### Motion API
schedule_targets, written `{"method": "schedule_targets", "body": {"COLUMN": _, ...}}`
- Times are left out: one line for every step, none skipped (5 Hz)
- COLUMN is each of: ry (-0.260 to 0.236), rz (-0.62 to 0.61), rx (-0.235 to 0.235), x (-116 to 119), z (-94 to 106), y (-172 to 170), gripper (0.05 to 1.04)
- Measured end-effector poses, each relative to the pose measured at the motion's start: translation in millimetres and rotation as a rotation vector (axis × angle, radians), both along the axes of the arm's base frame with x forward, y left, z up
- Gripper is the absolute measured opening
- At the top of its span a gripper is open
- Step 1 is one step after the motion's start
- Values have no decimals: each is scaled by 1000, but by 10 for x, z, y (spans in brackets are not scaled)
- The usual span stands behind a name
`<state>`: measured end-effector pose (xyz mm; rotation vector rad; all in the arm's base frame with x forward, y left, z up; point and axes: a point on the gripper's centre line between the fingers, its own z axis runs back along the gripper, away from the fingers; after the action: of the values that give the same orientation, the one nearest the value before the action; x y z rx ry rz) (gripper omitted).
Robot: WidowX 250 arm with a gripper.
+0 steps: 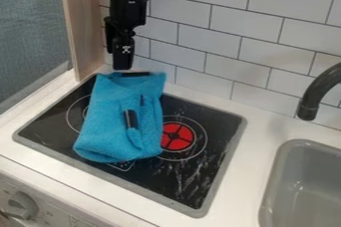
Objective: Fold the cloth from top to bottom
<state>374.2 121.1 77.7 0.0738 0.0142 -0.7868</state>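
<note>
The black gripper hangs in the upper left of the camera view, directly above the far edge of the blue cloth. Whether it touches the fabric I cannot tell. The cloth lies lengthwise over the left part of the black stove top, its far end narrower than its rounded near end, with creases in the middle. On top of it lies a folded-over flap of the cloth itself, with a black strip on it. A short dark strip shows at the cloth's far edge, just right of the gripper.
The stove top has a red burner right of the cloth. A grey sink and dark faucet stand at the right. White tiles rise behind, and a wooden panel borders the left.
</note>
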Motion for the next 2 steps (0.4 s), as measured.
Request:
{"method": "schedule_targets", "body": {"ry": -3, "rz": 35, "rx": 1, "x": 89, "z": -49, "y": 183, "gripper": 999}}
{"method": "schedule_targets", "body": {"ry": 1, "rz": 37, "rx": -1, "x": 175, "z": -147, "y": 217, "gripper": 999}}
